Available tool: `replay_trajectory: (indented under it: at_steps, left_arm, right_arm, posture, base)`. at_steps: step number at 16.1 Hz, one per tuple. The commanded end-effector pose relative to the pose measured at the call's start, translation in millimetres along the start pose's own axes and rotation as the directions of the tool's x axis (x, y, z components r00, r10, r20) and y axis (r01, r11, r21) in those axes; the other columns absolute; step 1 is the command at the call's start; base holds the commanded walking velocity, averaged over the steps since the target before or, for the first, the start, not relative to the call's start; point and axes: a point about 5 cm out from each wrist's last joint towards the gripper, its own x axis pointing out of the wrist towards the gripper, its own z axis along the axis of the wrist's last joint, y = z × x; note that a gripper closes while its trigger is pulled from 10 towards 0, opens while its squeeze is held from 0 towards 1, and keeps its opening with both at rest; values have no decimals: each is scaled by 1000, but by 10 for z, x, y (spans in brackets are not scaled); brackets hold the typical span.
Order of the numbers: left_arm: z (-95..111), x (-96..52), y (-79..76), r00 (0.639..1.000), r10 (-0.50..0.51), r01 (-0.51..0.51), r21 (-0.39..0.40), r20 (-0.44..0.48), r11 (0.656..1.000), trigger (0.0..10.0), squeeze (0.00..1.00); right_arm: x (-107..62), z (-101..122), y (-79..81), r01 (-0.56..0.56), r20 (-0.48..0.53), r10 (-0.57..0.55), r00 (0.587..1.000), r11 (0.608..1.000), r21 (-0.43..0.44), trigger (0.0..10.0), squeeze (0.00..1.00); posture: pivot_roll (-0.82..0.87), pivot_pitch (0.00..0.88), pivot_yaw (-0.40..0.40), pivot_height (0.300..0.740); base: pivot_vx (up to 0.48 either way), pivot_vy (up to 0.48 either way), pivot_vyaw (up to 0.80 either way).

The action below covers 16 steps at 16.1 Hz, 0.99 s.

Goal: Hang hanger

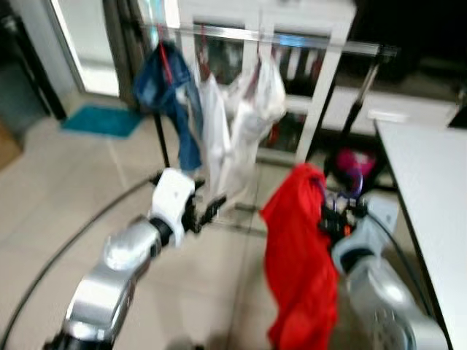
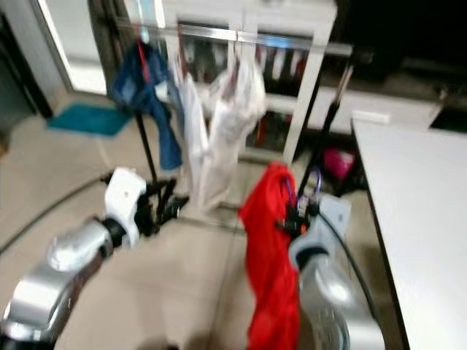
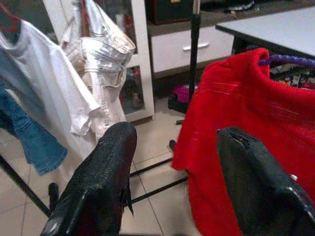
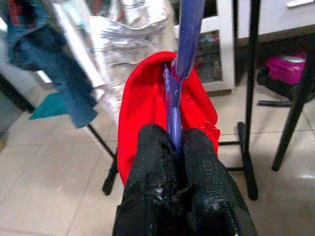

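pinching the purple hanger (image 4: 173, 105) between its two pressed-together black fingers (image 4: 152, 167), the right gripper (image 1: 341, 216) held it at about 4 o'clock in the head view, with a red garment (image 1: 300, 255) draped from the hanger and hanging toward the tiled floor (image 1: 66, 197). the left gripper (image 1: 208, 210) sat near 7 o'clock with its fingers (image 3: 106, 167) spread and nothing between them. toward 12 o'clock a clothes rail (image 1: 292, 35) carried a blue denim piece (image 1: 169, 95), a white t-shirt (image 1: 215, 138) and a pair of white trousers, and a white table (image 1: 430, 182) lay at 3 o'clock.
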Motion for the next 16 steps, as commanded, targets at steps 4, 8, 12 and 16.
replay_trajectory:
  at_steps: [4, 8, 12, 16]
  left_arm:
    - [12, 17, -20, 1000, -10, 10, 2, 1, 1000, 10000, 0]
    - [11, 5, -14, 1000, -1, 1, -14, 2, 1000, 10000, 0]
    - [6, -19, -14, 1000, 5, -5, -24, 2, 1000, 10000, 0]
    - [-13, -39, -21, 1000, 5, -5, -29, -6, 1000, 10000, 0]
  right_arm:
    - [10, 68, 26, -21, 23, 21, 1000, 1000, -6, 10000, 0]
    - [22, 68, 36, -31, 15, 31, 999, 999, -19, 10000, 0]
    - [33, 62, 59, -47, 4, 47, 999, 999, -28, 10000, 0]
    - [36, 48, 83, -63, -5, 63, 998, 997, -45, 10000, 0]
  posture:
    - [0, 8, 3, 740]
    - [2, 8, -3, 740]
    - [9, 14, -19, 740]
    - [2, 13, -9, 740]
  base:
    - [-220, 0, 0]
    - [0, 0, 0]
    - [0, 247, 0]
    - [0, 350, 0]
